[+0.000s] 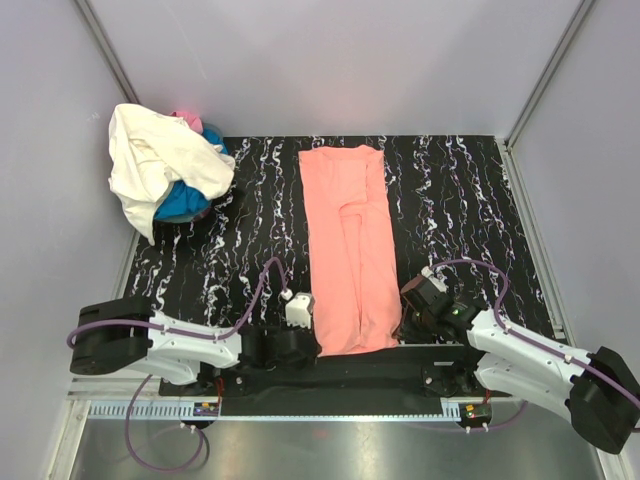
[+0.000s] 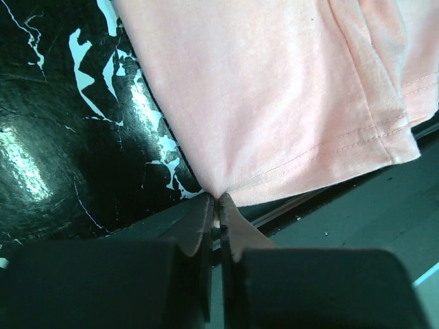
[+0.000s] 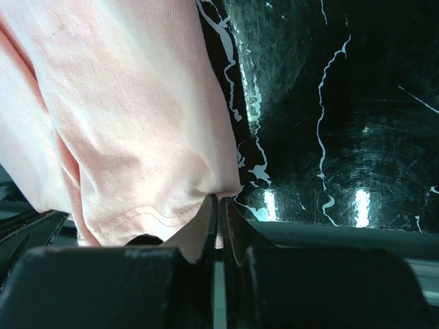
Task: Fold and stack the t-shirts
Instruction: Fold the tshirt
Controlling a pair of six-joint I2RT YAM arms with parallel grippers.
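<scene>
The salmon-pink t-shirt (image 1: 349,245) lies as a long narrow strip down the middle of the black marbled table, its hem at the near edge. My left gripper (image 1: 312,342) is shut on the hem's near-left corner (image 2: 226,185). My right gripper (image 1: 402,325) is shut on the hem's near-right corner (image 3: 212,181). The cream-white t-shirt (image 1: 160,160) lies crumpled in a heap at the back left, over the bright blue t-shirt (image 1: 182,204), with a bit of hot pink (image 1: 186,119) showing at the top.
The table's near edge (image 1: 330,378) with a metal rail runs under both arms. Grey walls close in the left, back and right sides. Purple cables (image 1: 262,285) loop over the table near each wrist.
</scene>
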